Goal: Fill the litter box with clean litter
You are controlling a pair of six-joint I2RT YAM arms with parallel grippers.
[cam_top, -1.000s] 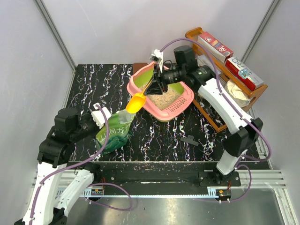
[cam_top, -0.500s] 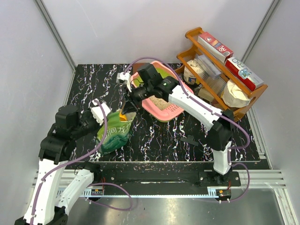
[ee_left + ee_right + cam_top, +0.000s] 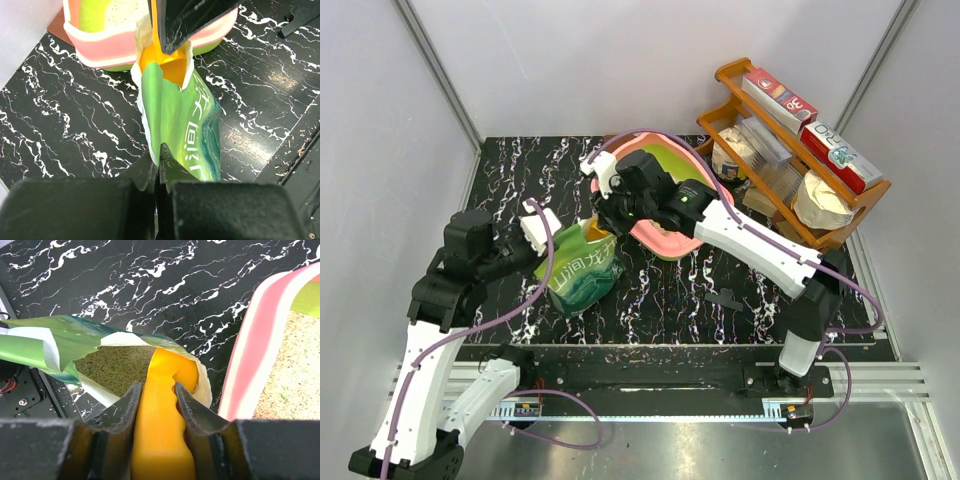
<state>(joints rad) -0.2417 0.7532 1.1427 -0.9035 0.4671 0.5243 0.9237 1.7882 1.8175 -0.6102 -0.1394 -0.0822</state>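
Evidently the right fingers (image 3: 125, 410) were clamped on the yellow-orange scoop (image 3: 165, 440), its bowl dipped into the green bag (image 3: 185, 130). The left fingers (image 3: 145, 172) were pinched shut on the bag's thin edge. Some clean litter (image 3: 290, 372) lay in the litter box (image 3: 100, 47), just behind the bag on the worktop (image 3: 60, 110). Loose and free-running, it probably needs a level scoop rather than a direct grip. White Chinese characters on the bag were not surely legible.

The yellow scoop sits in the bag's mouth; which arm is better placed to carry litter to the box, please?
Right: the right gripper holds the scoop, dipped in the green bag; the left gripper only pinches the bag.
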